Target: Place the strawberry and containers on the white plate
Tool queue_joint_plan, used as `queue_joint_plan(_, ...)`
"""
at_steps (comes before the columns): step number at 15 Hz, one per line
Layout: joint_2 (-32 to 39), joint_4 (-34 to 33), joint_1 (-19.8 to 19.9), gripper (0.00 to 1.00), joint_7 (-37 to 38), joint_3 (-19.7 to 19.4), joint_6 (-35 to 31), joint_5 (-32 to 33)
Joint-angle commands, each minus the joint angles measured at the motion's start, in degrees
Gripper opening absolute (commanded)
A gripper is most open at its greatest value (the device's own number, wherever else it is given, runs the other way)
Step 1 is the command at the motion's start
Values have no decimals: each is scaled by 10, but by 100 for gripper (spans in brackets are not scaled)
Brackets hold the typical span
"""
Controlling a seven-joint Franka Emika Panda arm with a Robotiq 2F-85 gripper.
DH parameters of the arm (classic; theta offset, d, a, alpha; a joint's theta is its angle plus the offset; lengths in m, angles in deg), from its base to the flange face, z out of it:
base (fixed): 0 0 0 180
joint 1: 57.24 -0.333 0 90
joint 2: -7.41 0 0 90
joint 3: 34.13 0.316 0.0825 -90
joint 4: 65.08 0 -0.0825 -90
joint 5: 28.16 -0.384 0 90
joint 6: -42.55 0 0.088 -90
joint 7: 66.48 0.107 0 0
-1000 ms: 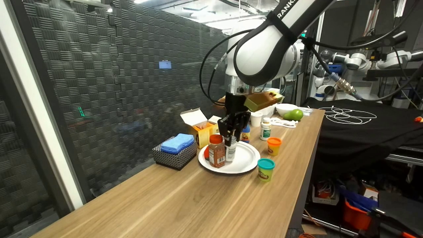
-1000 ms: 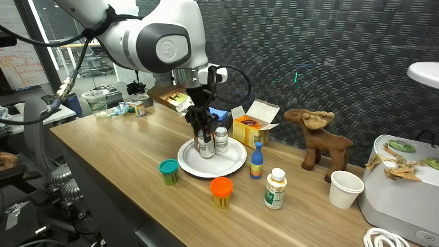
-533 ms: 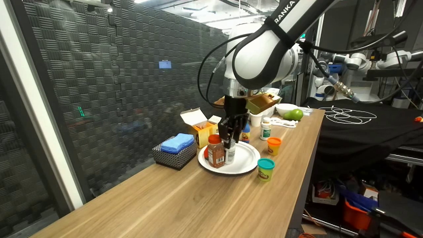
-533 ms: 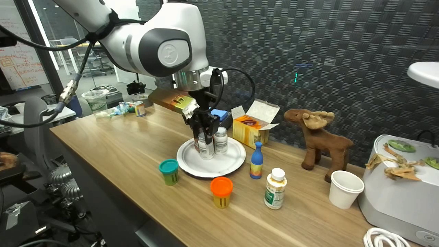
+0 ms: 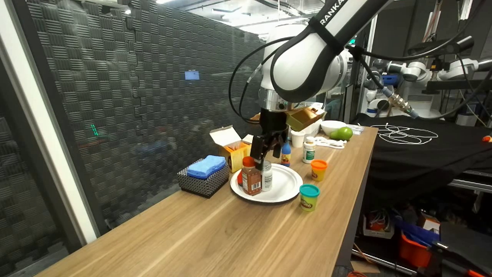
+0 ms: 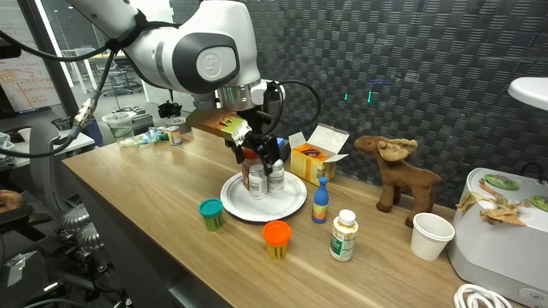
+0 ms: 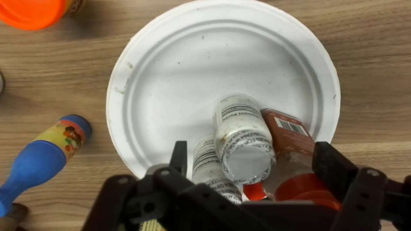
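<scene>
The white plate lies on the wooden table. Upright on it stand two white bottles, a nearer one and one behind it, plus a brown spice jar with a red lid. In the wrist view the nearer white bottle sits close against the brown jar. A small red thing, perhaps the strawberry, is mostly hidden behind the jar. My gripper is open just above these containers, its fingers spread wide around their tops, gripping nothing.
Beside the plate stand a teal-lidded tub, an orange-lidded tub, a blue bottle and a green-labelled white bottle. An opened yellow box and a black box with a blue cloth are near the wall.
My gripper came down a little with the nearer white bottle, then spread its fingers and rose slightly. That bottle now stands released on the plate.
</scene>
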Motion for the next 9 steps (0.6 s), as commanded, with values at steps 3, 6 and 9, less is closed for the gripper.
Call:
queue_joint_plan(3, -77, 65, -8, 99, 50, -15, -7, 35)
queue_joint_plan(6, -132, 125, -13, 100, 113, -11, 0, 24)
queue_joint_plan(9, -165, 171, -18, 100, 175, -1, -4, 24)
